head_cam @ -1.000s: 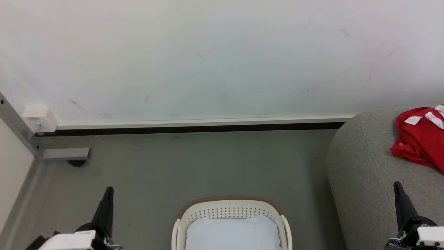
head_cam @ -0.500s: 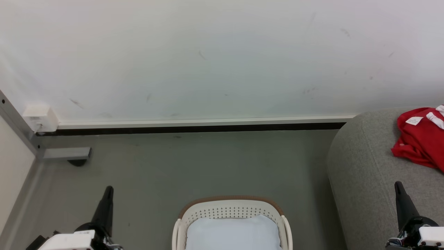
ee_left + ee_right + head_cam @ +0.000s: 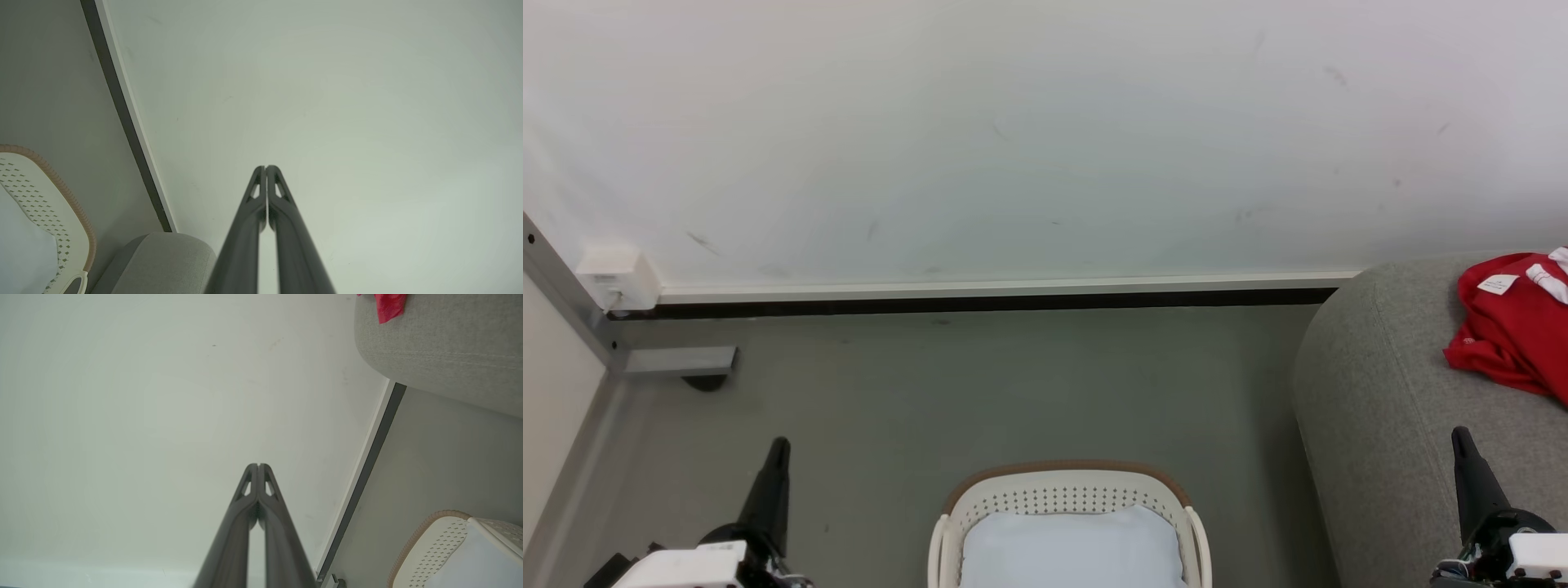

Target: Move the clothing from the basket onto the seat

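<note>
Red clothing (image 3: 1515,331) with a small white label and white trim lies on the grey seat (image 3: 1380,425) at the right; a red corner of the clothing (image 3: 388,306) lies in from the seat's (image 3: 441,347) left edge. The cream basket (image 3: 1066,494) with brown rim stands on the floor at bottom centre, holding a pale bluish-white pad (image 3: 1070,547). My left gripper (image 3: 778,447) is shut at lower left, left of the basket, fingertips together (image 3: 266,168). My right gripper (image 3: 1459,434) is shut over the seat's front, tips closed (image 3: 258,465). Neither holds anything.
A white wall with a dark skirting strip (image 3: 980,302) runs behind the grey floor (image 3: 980,392). At the left stand a metal post foot (image 3: 678,361) and a small white box (image 3: 617,278) on the wall. The basket rim (image 3: 61,192) and the seat corner (image 3: 163,257) show in the left wrist view.
</note>
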You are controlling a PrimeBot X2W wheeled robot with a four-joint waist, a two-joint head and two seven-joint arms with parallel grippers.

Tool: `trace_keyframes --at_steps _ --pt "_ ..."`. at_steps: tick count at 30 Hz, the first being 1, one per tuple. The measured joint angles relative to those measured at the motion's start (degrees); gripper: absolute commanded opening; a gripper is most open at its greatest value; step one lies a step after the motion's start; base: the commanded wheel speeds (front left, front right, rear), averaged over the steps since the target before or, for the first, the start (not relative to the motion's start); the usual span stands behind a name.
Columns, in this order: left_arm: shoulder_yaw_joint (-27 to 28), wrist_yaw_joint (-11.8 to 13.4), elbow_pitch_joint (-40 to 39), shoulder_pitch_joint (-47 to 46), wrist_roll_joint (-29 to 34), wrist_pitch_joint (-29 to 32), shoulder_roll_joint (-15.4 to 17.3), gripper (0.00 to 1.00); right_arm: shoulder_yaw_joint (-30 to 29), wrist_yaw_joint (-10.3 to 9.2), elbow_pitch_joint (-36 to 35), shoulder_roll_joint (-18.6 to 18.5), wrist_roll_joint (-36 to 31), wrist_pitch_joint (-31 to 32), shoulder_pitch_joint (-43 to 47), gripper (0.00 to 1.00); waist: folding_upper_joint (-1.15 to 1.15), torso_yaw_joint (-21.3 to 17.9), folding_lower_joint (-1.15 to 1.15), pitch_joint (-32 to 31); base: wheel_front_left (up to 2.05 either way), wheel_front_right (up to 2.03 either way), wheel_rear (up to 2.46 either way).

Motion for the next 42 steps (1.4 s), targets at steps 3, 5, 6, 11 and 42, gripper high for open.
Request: trace_keyframes --at_steps 3,5,6,11,42 --pt "0.0 -0.01 0.0 0.0 0.0 0.0 0.0 0.0 -0.01 0.0 0.0 0.0 0.0 0.0 0.0 0.0 0.0 0.0 0.0 0.0 0.0 0.0 0.0" --pt "0.0 -0.01 0.0 0.0 0.0 0.0 0.0 0.0 0.0 0.0 0.0 0.0 0.0 0.0 0.0 0.0 0.0 0.0 0.0 0.0 0.0 0.0 0.0" --pt "0.0 0.0 0.0 0.0 0.0 0.0 0.0 0.0 -0.01 0.0 0.0 0.0 0.0 0.0 0.0 0.0 0.0 0.0 0.0 0.0 0.0 0.0 0.0" --pt "0.0 0.0 0.0 -0.01 0.0 0.0 0.0 0.0 -0.02 0.0 -0.01 0.0 0.0 0.0 0.0 0.0 0.0 0.0 0.0 0.0 0.0 0.0 0.0" --pt "0.0 -0.01 -0.01 -0.01 0.0 0.0 0.01 0.0 -0.02 0.0 -0.01 0.0 0.0 0.01 0.01 0.0 0.0 0.0 0.0 0.0 0.0 0.0 0.0"
